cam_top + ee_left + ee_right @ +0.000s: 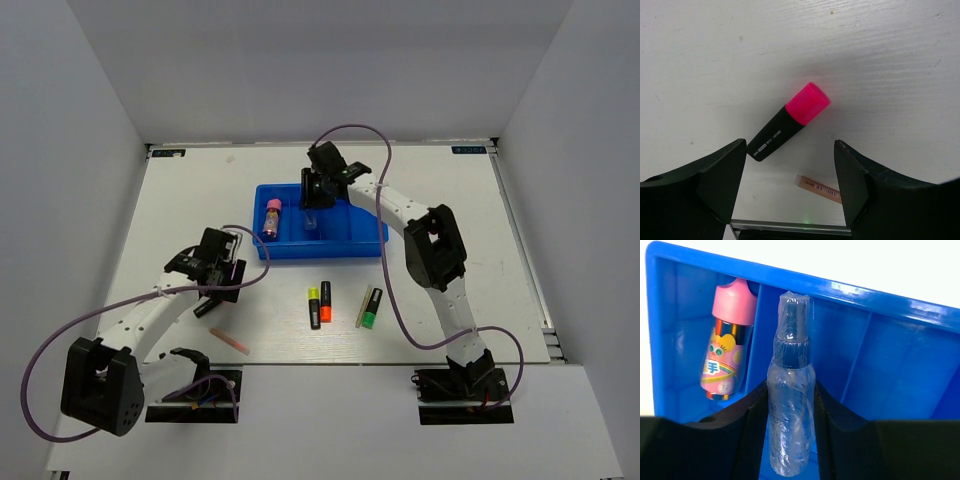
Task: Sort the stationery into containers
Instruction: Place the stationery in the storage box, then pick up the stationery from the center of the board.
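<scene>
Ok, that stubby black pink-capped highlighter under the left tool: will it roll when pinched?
Likely, if nudged: the black pink-capped highlighter looks round and lies loose on the white table. Its smooth hard plastic seems rigid. It lies diagonal to the open left tool, so may pivot.

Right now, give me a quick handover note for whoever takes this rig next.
Left gripper: open, above the pink highlighter on the table.
Right gripper: partly open around the clear bottle, over the blue tray.
Done: pink-capped tube in the tray's end compartment.
To do: release the bottle; then pink highlighter, yellow highlighter, orange highlighter, green highlighter, beige stick, pink-orange stick, all on the table.
</scene>
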Controlling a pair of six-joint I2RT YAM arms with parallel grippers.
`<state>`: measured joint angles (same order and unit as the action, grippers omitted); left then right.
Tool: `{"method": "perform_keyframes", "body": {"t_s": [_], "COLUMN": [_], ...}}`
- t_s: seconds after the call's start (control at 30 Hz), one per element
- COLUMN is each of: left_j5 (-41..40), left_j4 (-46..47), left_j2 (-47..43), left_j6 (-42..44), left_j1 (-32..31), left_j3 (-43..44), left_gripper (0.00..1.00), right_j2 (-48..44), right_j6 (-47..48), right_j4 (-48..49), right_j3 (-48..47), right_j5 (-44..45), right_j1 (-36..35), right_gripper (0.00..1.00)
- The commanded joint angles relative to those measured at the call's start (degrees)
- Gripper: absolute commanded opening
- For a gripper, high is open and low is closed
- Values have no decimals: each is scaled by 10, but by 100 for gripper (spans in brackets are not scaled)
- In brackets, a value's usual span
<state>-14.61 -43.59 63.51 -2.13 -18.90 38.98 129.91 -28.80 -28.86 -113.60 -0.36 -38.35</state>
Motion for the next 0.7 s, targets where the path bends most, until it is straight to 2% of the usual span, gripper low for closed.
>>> {"method": "perform_keyframes", "body": {"t_s": [0.0, 0.07, 0.13, 0.3, 0.37, 0.4, 0.67], "left_j5": [29, 31, 37, 68, 81, 83, 85], "left_j4": [23, 30, 29, 42, 45, 46, 57], "left_j2": [3, 14, 39, 65, 74, 77, 123], "left_j6": [17, 41, 50, 56, 59, 60, 79], "left_j1": [15, 20, 36, 64, 74, 74, 76], "left_j3": [6, 5, 10, 14, 10, 10, 5], "left_gripper": [81, 81, 81, 66, 62, 62, 62], "right_j2": [-7, -9, -19, -54, -65, -78, -231], "right_j6": [-12, -8, -8, -6, -13, -15, -15], "right_j4": [39, 43, 45, 54, 50, 50, 100], "right_j3": [-7, 0, 2, 28, 33, 50, 217], "right_j5": [10, 10, -14, -28, -32, -35, -78], "right_j1": [-5, -6, -6, -7, -6, -5, 17], "right_gripper": [41, 56, 56, 58, 53, 49, 49]}}
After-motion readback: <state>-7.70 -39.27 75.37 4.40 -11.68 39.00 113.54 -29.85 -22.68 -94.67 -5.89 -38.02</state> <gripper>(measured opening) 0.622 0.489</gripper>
